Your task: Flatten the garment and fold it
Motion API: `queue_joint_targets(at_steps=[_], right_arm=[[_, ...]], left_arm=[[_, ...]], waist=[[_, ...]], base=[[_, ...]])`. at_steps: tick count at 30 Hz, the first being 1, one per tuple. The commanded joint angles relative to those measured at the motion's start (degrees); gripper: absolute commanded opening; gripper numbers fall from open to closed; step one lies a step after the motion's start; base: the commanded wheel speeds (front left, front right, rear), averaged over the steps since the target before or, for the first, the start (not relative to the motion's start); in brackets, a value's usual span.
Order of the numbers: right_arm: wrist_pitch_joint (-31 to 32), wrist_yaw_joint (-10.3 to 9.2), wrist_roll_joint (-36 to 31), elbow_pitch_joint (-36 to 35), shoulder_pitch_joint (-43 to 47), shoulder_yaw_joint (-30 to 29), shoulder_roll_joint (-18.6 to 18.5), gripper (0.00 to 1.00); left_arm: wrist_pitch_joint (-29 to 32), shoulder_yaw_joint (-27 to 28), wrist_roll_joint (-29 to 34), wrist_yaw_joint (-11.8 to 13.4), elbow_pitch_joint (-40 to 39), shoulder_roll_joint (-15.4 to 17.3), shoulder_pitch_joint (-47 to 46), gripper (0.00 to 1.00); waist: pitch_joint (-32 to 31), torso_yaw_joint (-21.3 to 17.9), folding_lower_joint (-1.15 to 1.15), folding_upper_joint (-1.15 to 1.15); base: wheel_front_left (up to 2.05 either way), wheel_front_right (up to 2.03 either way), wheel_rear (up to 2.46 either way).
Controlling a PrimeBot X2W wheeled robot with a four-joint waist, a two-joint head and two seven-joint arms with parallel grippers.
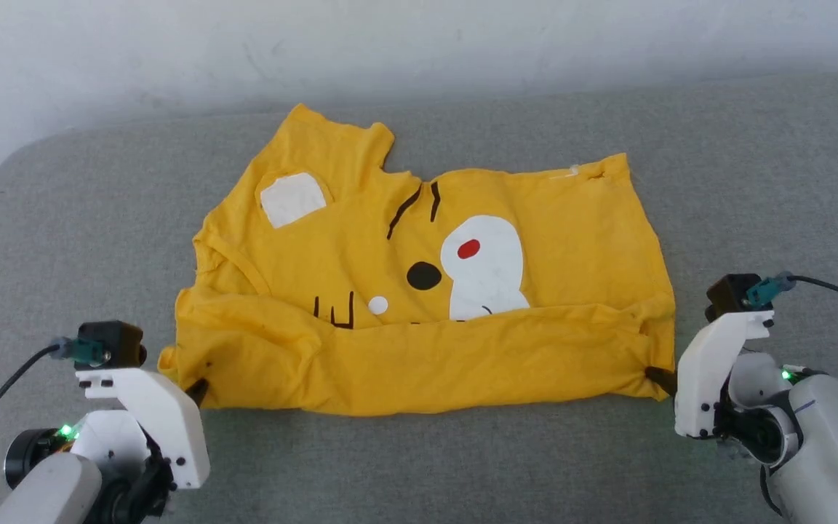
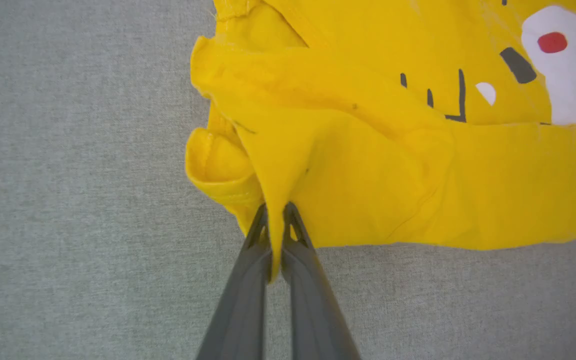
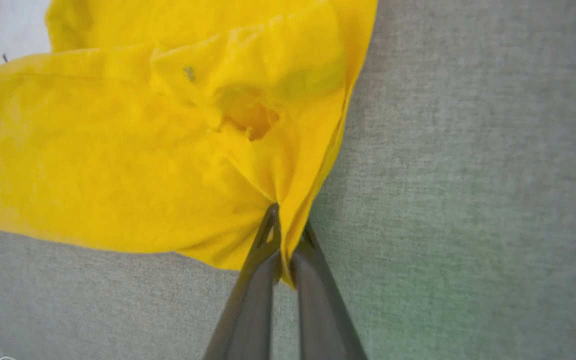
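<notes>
Left hand [image 2: 277,207] and right hand [image 3: 289,220] each clamp a near corner of the garment [image 1: 361,240] on the grey surface [image 1: 419,466].

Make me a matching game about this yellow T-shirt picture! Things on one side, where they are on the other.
1 left gripper
2 right gripper
3 red dot
4 white ear patch

A on the white muzzle
B pinching the T-shirt's near right corner
C at the print's far left
D pinching the T-shirt's near left corner

Pairs: 1-D, 2-B, 3-A, 4-C
</notes>
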Motion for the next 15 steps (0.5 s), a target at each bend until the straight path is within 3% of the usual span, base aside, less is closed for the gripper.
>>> queue_joint_targets(at_steps=[1,10,15], right_arm=[[-0.42,-0.04,-0.11,1.43,1.53,1.94,1.35,0.00],[-9.50,-0.04,-0.86,-7.19,2.00,5.10,-3.10,0.00],[-9.77,-0.04,-1.55,-14.97,7.41,4.12,-5.33,0.00]], left_arm=[[-0.11,0.08,0.52,0.23,-0.50,0.49,0.77,0.00],[-1.09,1.41,2.02,3.51,-7.54,4.22,6.67,0.00],[-1.55,2.66,2.43,6.55,-12.00,6.18,11.87,0.00]], waist=[[-0.36,-0.30,0.00,0.00],[-4.11,-0.69,0.00,0.00],[-6.31,-0.63,0.00,0.00]], base=[[0.00,0.00,0.00],[0.00,0.00,0.00],[0.00,0.00,0.00]])
